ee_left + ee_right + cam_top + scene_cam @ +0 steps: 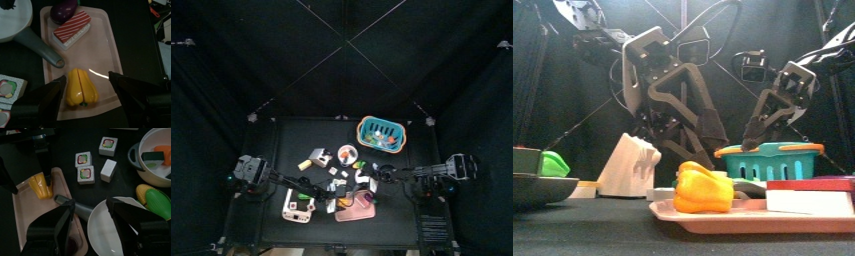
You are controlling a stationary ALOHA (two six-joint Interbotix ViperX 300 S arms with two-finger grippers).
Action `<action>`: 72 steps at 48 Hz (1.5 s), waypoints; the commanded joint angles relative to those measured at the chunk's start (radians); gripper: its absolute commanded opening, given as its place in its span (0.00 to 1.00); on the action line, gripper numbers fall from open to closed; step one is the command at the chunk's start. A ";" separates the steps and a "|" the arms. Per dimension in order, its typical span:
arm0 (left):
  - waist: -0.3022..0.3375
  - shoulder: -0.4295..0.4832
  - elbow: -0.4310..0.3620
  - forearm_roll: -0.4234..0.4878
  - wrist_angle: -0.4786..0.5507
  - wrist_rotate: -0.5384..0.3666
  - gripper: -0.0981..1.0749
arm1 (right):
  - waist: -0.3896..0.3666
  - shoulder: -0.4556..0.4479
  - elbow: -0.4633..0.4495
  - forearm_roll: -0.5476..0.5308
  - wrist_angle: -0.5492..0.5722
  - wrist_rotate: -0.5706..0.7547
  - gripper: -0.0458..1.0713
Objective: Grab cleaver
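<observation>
Left gripper point(81, 97), jaws apart, hovering over a pink tray point(107, 45); a yellow bell pepper point(81, 88) is lying near one end, a piece of salmon sushi and purple eggplant point(65, 9) near the other.

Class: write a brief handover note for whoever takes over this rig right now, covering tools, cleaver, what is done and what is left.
Left tool: open, empty, hanging over the pink tray above the yellow pepper.
Right tool: open, empty, over the white pan beside the tray.
Cleaver: not clearly identifiable in any view.
Done: nothing grasped.
Left: find the cleaver, reach it, close on it.
</observation>
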 commanded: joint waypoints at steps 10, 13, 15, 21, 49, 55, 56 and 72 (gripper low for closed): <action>0.009 -0.166 -0.006 0.020 0.006 0.100 0.94 | -0.003 -0.072 -0.083 0.003 0.037 0.003 0.83; 0.008 -0.206 0.014 0.018 0.011 0.121 0.94 | -0.003 -0.091 -0.097 0.003 0.064 0.002 0.83; 0.008 -0.229 0.029 0.018 0.014 0.129 0.94 | -0.003 -0.101 -0.107 0.003 0.084 0.003 0.83; 0.014 -0.313 0.083 0.014 0.034 0.130 0.93 | -0.003 -0.132 -0.146 0.012 0.132 0.006 0.83; 0.120 -0.767 0.393 0.049 0.213 0.133 0.93 | -0.012 -0.044 -0.382 0.153 0.152 0.014 0.83; 0.172 -0.881 0.479 0.048 0.213 0.140 0.93 | -0.012 0.000 -0.445 0.141 0.172 0.008 0.83; 0.178 -0.896 0.488 0.048 0.213 0.141 0.93 | -0.011 0.006 -0.456 0.138 0.175 0.008 0.83; 0.258 -1.035 0.637 0.064 0.195 0.156 0.93 | -0.006 0.135 -0.604 0.040 0.236 0.012 0.83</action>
